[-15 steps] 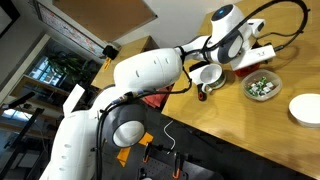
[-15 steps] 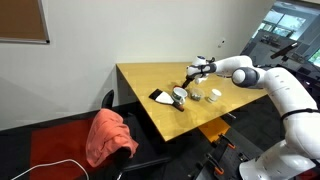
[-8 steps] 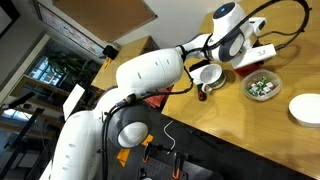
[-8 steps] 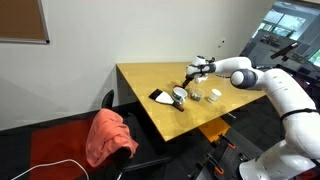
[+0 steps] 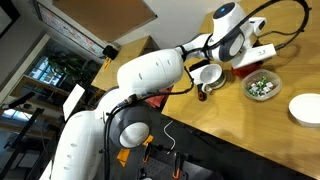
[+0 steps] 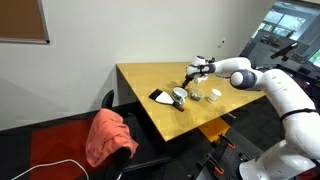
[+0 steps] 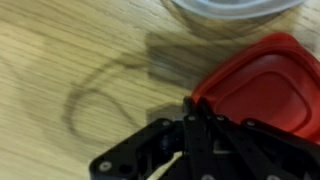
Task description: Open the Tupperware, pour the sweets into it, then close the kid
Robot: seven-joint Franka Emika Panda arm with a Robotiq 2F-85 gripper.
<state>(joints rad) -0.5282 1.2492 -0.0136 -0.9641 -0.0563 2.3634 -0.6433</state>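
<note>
The kid, a glossy red lid (image 7: 255,85), lies flat on the wooden table in the wrist view. My gripper (image 7: 190,105) is shut on its near left edge. In an exterior view the lid (image 5: 248,66) shows as a red patch under the gripper (image 5: 240,57). The Tupperware (image 5: 262,86) stands uncovered just right of it, with the green and white sweets (image 5: 261,87) inside. In an exterior view the gripper (image 6: 190,72) hangs low over the table behind the tub (image 6: 196,95).
A white mug (image 5: 208,75) stands left of the lid and a white dish (image 5: 305,108) sits further right. A pale round rim (image 7: 235,8) crosses the top of the wrist view. A red-pink cloth (image 6: 110,135) lies on a chair beside the table (image 6: 150,78).
The jaws have come together onto the lid's edge. The arm, lid and tub stay where they were.
</note>
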